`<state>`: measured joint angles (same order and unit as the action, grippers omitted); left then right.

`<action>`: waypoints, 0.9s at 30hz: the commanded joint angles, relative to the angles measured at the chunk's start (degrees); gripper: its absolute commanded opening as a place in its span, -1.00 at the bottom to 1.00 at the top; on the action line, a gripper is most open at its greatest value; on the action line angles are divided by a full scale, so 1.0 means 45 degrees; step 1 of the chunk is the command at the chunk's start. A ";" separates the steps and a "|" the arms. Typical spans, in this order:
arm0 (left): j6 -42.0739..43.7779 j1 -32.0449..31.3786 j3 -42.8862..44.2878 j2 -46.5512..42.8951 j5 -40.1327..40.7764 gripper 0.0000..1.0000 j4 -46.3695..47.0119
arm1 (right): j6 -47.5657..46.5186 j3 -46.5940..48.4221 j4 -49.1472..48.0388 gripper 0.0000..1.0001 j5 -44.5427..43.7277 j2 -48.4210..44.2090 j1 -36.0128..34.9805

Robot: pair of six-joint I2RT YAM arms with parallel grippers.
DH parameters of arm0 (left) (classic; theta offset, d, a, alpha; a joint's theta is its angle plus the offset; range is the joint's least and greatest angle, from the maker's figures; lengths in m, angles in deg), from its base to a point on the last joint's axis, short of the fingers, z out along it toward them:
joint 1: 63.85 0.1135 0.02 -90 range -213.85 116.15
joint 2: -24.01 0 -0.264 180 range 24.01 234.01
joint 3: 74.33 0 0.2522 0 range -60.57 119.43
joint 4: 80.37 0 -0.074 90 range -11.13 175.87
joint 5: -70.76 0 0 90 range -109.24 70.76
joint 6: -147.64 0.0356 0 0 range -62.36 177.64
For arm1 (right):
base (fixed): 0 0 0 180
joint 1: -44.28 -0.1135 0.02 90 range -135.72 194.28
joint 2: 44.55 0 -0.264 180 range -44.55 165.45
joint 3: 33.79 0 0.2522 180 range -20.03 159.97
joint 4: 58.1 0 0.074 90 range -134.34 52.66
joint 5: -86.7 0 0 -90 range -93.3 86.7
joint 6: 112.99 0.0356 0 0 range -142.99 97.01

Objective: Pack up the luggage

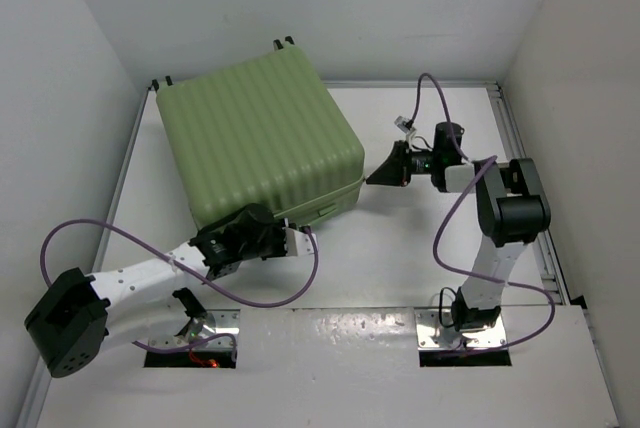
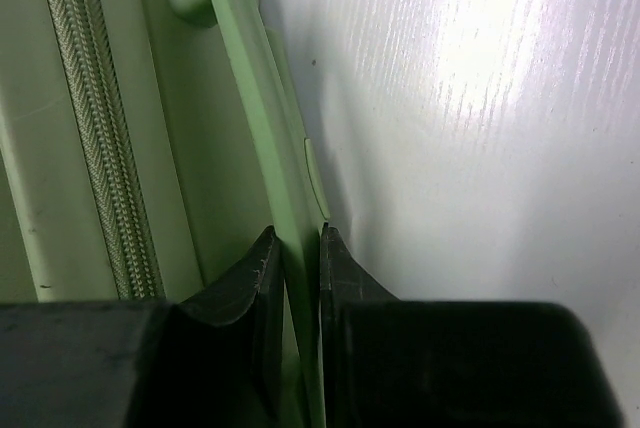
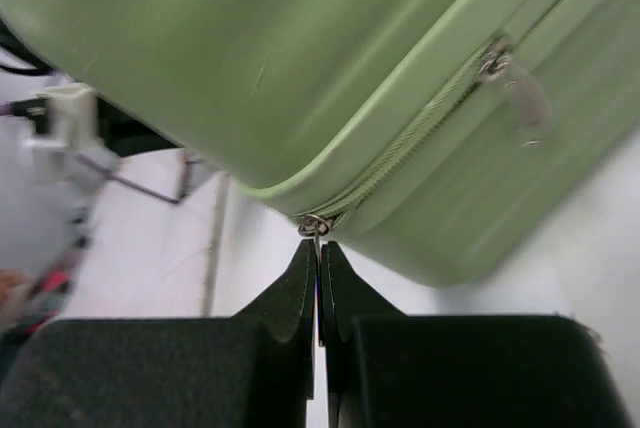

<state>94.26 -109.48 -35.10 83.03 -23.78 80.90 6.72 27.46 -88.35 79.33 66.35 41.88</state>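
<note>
Light-green ribbed hard-shell suitcase (image 1: 260,138): closed, lying flat on white surface (image 1: 390,268), upper left-centre of overhead frame, small black wheels (image 1: 283,43) at far edge.

Left end effector (image 1: 305,241): at middle of near side of suitcase, 2 black fingers (image 2: 250,288) nipped on thin green rim of shell, just beside woven zipper track (image 2: 100,148).

Right end effector (image 1: 372,180): at right corner of suitcase, pressed together on small metal zipper pull (image 3: 315,226).

2nd metal pull (image 3: 515,88): hanging free on zipper, upper right of right wrist frame.
</note>
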 commanded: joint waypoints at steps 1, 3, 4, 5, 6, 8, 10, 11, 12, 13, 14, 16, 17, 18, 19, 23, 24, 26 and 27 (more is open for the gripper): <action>0.0827 0.0276 -0.0388 -0.0402 0.0324 -1.00 -0.2157 | -0.7220 0.1535 0.5880 -1.00 -0.2734 -0.1438 0.0749; 0.0827 0.0392 -0.0388 -0.0402 0.0324 -1.00 -0.2157 | -0.8924 0.1734 0.7456 -1.00 -0.2835 -0.1769 0.0669; 0.0827 0.0393 -0.0388 -0.0402 0.0208 -1.00 -0.2157 | -0.9217 0.1636 0.7378 -1.00 -0.2874 -0.1849 0.0630; 0.0827 0.0393 -0.0388 -0.0402 0.0207 -1.00 -0.2157 | -0.9568 0.1539 0.7590 -1.00 -0.3009 -0.1966 0.0630; 0.0827 0.0393 -0.0388 -0.0402 0.0207 -1.00 -0.2157 | -1.0442 0.1596 0.7998 -1.00 -0.3475 -0.2102 0.0649; 0.0827 0.0393 -0.0388 -0.0402 0.0090 -1.00 -0.2157 | -1.0626 0.1733 0.8158 -1.00 -0.3712 -0.2103 0.0630; 0.0943 0.0393 -0.0504 -0.0402 -0.0047 -1.00 -0.2157 | -1.0549 0.1772 0.7577 -1.00 -0.4454 -0.2006 0.0278; 0.0944 0.0393 -0.0505 -0.0402 -0.0047 -1.00 -0.2157 | -1.0433 0.1753 0.7225 -1.00 -0.4920 -0.1967 0.0278; 0.1079 0.0393 -0.0505 -0.0402 -0.0202 -1.00 -0.2157 | -0.9793 0.1811 0.6448 -1.00 -0.5369 -0.1793 0.0278; 0.1081 0.0393 -0.0505 -0.0402 -0.0203 -1.00 -0.2157 | -0.9613 0.1869 0.6208 -1.00 -0.5587 -0.1752 0.0278; 0.1197 0.0393 -0.0621 -0.0518 -0.0203 -1.00 -0.2157 | -0.9263 0.1947 0.5954 -1.00 -0.5821 -0.1578 0.0259; 0.1315 0.0393 -0.0622 -0.0519 -0.0358 -1.00 -0.2157 | -0.8502 0.2065 0.4978 -1.00 -0.6445 -0.1421 0.0258; 0.1470 0.0393 -0.0738 -0.0519 -0.0359 -1.00 -0.2273 | -0.8343 0.2084 0.4666 -1.00 -0.6564 -0.1342 0.0220; 0.1471 0.0393 -0.0739 -0.0519 -0.0359 -1.00 -0.2274 | -0.7993 0.2123 0.3831 -1.00 -0.7203 -0.1264 0.0161; 0.1607 0.0393 -0.0739 -0.0519 -0.0359 -1.00 -0.2274 | -0.7661 0.2162 0.3591 -1.00 -0.7365 -0.1070 0.0122; 0.1608 0.0393 -0.0739 -0.0519 -0.0359 -1.00 -0.2274 | -0.6916 0.2668 0.2340 -1.00 -0.8166 -0.0561 -0.0034; 0.1608 0.0393 -0.0855 -0.0519 -0.0359 -1.00 -0.2274 | -0.6703 0.2806 0.1894 -1.00 -0.8360 -0.0522 -0.0054; 0.1608 0.0393 -0.0856 -0.0403 -0.0359 -1.00 -0.2274 | -0.6701 0.3021 0.1616 -1.00 -0.8577 -0.0190 -0.0229; 0.1608 0.0393 -0.0856 -0.0402 -0.0359 -1.00 -0.2274 | -0.6217 0.3274 0.1190 -1.00 -0.8558 -0.0093 -0.0269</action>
<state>97.41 -108.41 -36.71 81.74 -25.46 81.53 -22.24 37.47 -69.47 58.61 64.09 38.23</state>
